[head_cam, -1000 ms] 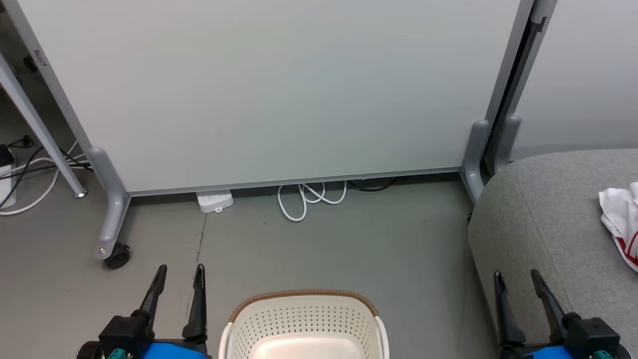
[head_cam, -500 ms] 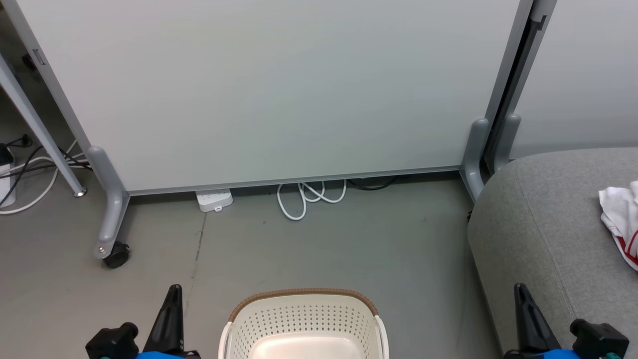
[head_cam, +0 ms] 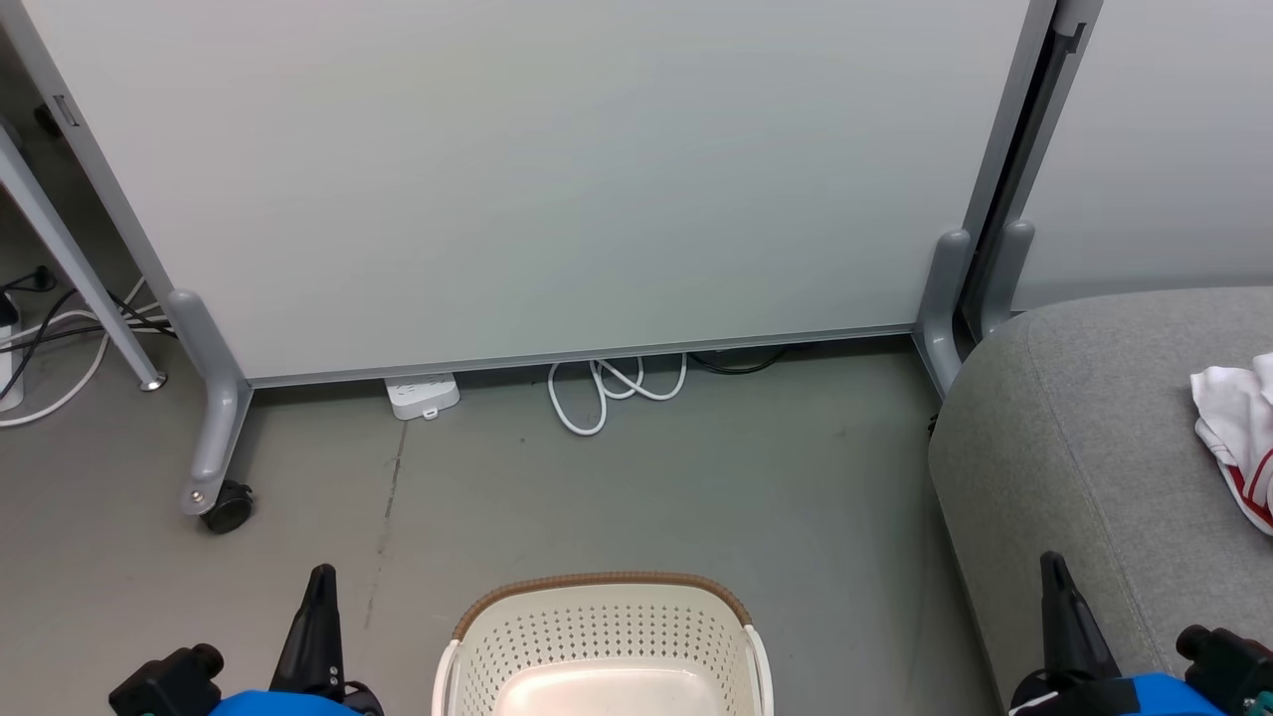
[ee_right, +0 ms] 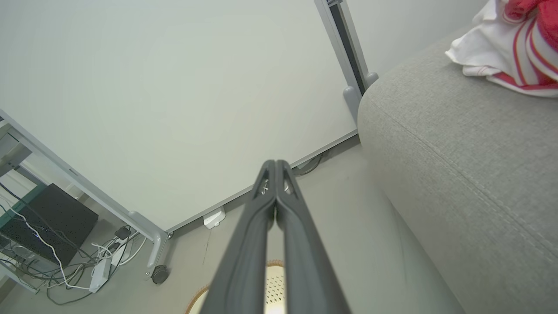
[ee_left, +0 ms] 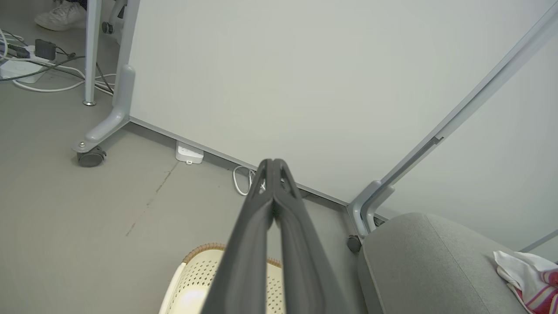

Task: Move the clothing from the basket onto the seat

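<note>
The cream perforated basket (head_cam: 602, 646) with a brown rim stands on the floor at the bottom centre, and its visible inside holds nothing. The grey seat (head_cam: 1094, 438) fills the right side. White and red clothing (head_cam: 1238, 438) lies on it at the far right edge, also seen as a bundle (ee_right: 514, 43) in the right wrist view. My left gripper (head_cam: 320, 587) is shut left of the basket with nothing in it. My right gripper (head_cam: 1056, 577) is shut over the seat's front corner, also holding nothing. Both wrist views show the fingers (ee_left: 272, 168) pressed together at the tips (ee_right: 275, 168).
A pale partition panel (head_cam: 547, 179) on grey wheeled feet (head_cam: 214, 467) stands across the back. A white power strip (head_cam: 423, 396) and a looped white cable (head_cam: 607, 393) lie at its base. More cables (head_cam: 60, 338) and a table leg are at the far left.
Both grippers have gone from open to shut and dropped lower in the head view. The camera has shifted slightly, so the floor scene sits a little higher.
</note>
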Motion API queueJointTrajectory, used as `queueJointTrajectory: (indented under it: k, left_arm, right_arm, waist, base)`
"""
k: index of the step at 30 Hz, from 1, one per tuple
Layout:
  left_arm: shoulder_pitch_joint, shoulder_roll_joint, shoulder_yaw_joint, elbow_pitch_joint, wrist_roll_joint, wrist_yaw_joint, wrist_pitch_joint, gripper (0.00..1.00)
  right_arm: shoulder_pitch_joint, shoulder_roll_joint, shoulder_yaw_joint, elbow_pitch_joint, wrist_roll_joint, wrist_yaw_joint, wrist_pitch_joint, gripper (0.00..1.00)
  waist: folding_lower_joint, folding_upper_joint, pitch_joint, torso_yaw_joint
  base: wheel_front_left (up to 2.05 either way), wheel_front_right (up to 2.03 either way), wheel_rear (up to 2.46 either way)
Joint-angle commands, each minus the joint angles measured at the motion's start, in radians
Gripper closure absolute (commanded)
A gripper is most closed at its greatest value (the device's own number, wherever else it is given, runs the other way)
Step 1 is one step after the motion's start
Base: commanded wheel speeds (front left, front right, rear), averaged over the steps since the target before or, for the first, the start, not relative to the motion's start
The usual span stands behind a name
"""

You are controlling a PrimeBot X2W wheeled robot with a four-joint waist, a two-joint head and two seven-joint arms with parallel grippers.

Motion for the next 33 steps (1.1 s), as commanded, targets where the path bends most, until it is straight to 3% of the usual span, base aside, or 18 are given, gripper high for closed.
queueJointTrajectory:
  k: [1,33]
  left_arm:
    - [-0.033,0.004,0.011,-0.018,-0.033,-0.005,0.007,1.0]
    - [-0.056,0.005,0.068,-0.037,-0.454,-0.025,0.116,1.0]
  right_arm:
    - [-0.034,0.001,-0.004,-0.016,0.034,0.0,0.007,1.0]
    - [-0.085,0.005,-0.023,-0.016,0.484,0.0,0.118,1.0]
  waist:
    - [0.0,0.0,0.0,0.0]
    - [0.0,0.0,0.015,-0.015]
  base:
    - [0.0,0.0,0.0]
    - [0.0,0.0,0.0]
